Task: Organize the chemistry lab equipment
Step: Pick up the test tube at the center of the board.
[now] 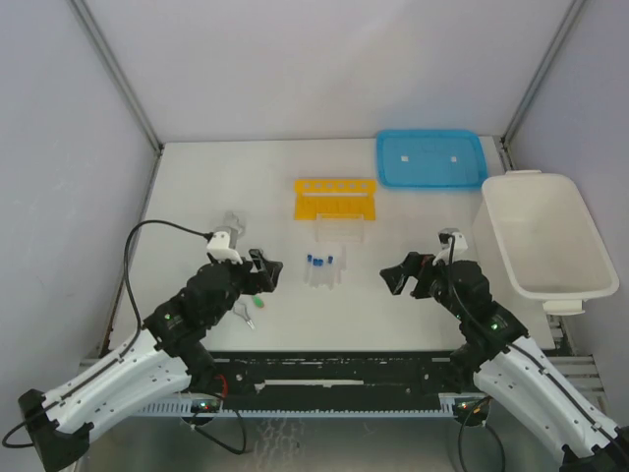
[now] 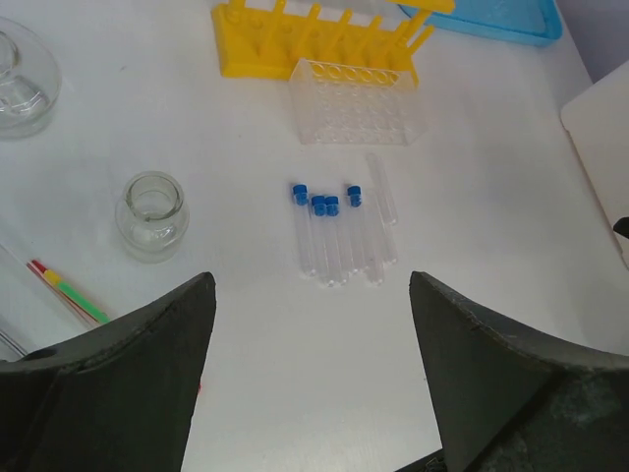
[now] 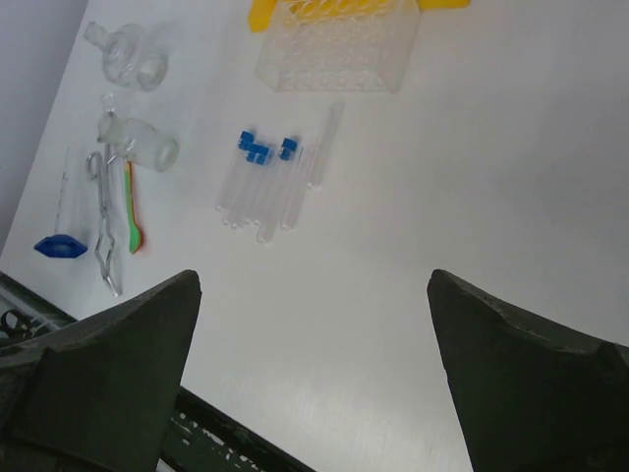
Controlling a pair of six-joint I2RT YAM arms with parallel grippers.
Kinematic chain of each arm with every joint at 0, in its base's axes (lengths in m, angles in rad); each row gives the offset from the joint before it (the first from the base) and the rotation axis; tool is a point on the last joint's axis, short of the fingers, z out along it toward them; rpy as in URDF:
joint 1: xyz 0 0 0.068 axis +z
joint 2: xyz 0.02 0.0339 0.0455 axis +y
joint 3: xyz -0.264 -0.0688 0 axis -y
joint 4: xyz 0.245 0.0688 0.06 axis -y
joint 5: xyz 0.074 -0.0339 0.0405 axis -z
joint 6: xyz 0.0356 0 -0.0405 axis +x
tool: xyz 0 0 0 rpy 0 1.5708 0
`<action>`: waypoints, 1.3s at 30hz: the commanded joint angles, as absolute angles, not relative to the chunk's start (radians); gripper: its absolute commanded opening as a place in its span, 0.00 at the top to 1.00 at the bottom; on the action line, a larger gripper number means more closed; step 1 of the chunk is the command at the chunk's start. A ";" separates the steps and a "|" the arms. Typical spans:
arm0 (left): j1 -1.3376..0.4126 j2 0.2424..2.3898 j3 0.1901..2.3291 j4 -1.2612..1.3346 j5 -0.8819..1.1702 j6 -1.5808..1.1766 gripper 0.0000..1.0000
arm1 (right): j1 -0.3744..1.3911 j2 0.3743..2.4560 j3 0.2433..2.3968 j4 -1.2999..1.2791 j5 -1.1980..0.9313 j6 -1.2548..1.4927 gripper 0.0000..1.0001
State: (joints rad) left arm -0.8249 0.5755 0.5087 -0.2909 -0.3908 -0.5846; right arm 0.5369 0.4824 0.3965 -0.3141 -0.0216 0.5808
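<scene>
Several clear blue-capped tubes [image 1: 321, 265] [image 2: 339, 236] [image 3: 260, 182] lie side by side on the white table. Behind them stand a clear tube block [image 1: 341, 231] [image 2: 354, 101] and the yellow rack [image 1: 335, 197] [image 2: 314, 39]. A small glass jar [image 2: 150, 214] and a glass flask [image 2: 20, 79] sit to the left. The metal tongs [image 3: 103, 221] and green-tipped stick [image 3: 133, 211] lie near the left arm. My left gripper [image 1: 267, 275] [image 2: 312, 280] hovers open just left of the tubes. My right gripper [image 1: 391, 275] [image 3: 314, 277] hovers open on their right. Both are empty.
A big white tub [image 1: 491, 226] stands at the right edge, and a blue lid [image 1: 429, 157] lies at the back right. A thin glass piece with a blue hexagonal foot [image 3: 59, 246] lies near the tongs. A black rail runs along the table's near edge.
</scene>
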 commanded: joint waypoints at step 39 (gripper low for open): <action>-0.853 1.335 0.842 -0.085 -0.339 -0.365 0.61 | 0.515 1.009 0.617 -0.384 0.085 0.516 0.33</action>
State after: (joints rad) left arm -0.8299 1.2922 0.7563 -0.1375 -0.3603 -0.4026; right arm 0.5232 0.9997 0.5819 -0.3965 0.0975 0.5446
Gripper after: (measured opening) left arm 0.387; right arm 0.666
